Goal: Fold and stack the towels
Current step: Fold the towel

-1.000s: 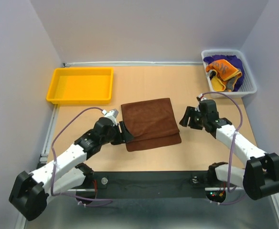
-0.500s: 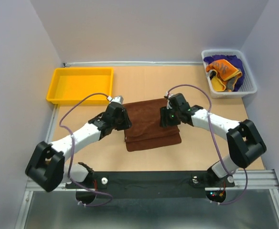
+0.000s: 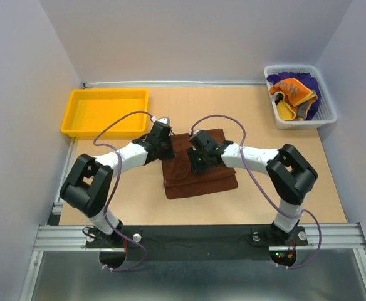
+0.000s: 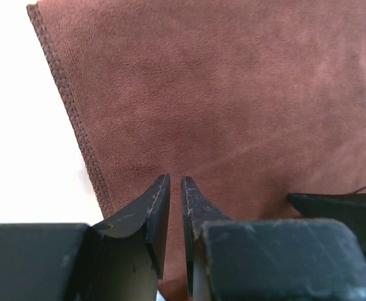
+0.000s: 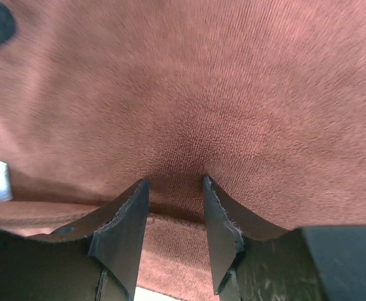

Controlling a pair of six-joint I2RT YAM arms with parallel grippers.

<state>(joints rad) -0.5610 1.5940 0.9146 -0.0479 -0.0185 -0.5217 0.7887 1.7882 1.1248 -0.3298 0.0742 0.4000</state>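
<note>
The brown towel is seen lying folded at the middle of the table, a lower layer peeking out along its 6 o'clock edge. The left gripper is set down on the towel's 10 o'clock corner, and the right gripper is planted just beside it, nearer the cloth's middle. From the left wrist, the left gripper is shown with its jaws drawn almost together, only a thin slit between them, tips on the brown towel close to the stitched hem; whether any cloth is nipped cannot be told. From the right wrist, the right gripper is shown with its jaws apart, both tips pressed down into the brown towel, the pile dimpled between them. Off at 2 o'clock, the white basket is loaded with the orange towel bundled on the purple towel. At 10 o'clock the yellow tray is parked, well apart from the cloth.
</note>
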